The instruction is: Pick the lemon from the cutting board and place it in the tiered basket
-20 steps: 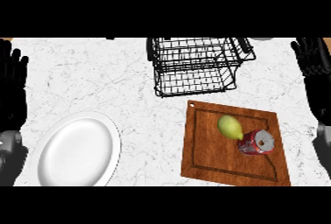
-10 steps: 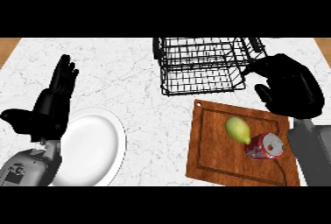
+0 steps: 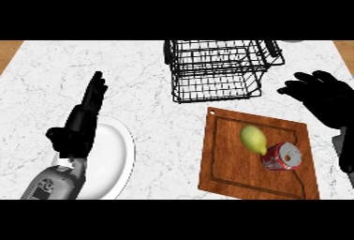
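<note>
Right robot hand moved rightward, fingers spread; oval lemon on wooden board.

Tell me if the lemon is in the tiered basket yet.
Not yet. The lemon lies on the cutting board, beside the red can; the tiered basket holds nothing visible.

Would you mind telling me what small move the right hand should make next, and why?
Probably lower the right hand left and down onto the lemon: the hand hovers open beside the cutting board, and the lemon lies unheld against the can.
</note>
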Tool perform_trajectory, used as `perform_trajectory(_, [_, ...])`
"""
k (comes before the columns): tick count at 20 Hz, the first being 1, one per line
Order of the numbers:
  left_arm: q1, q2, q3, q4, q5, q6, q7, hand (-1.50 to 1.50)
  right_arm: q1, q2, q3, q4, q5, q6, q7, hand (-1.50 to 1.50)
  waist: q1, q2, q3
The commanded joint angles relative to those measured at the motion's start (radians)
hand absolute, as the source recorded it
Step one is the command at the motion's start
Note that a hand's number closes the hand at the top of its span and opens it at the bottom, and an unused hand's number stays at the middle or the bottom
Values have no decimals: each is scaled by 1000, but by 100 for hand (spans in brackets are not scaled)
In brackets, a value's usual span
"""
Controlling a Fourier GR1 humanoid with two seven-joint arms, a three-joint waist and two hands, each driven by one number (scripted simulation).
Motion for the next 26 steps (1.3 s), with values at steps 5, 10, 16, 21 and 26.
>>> perform_trajectory(5, [38,-17,-14,14,-14,11,-26,0,-113,-281,-191,-43,217,331,-35,-150,-12,-22,-2])
perform_trajectory(10, [21,-24,-11,48,-26,16,-34,0,-192,-339,-276,-260,429,317,-46,-150,-25,-22,-2])
perform_trajectory(16, [14,-56,-15,64,-32,28,-50,0,-158,-290,-303,-507,690,309,-87,-150,-21,-19,-3])
perform_trajectory(21, [20,-46,-19,48,-48,23,-24,0,-73,-219,-309,-628,889,304,-191,-150,-13,-22,-3])
perform_trajectory(26, [52,-63,-20,41,-53,19,-57,0,-41,-193,-245,-688,1030,256,-266,-150,-9,-22,-5])
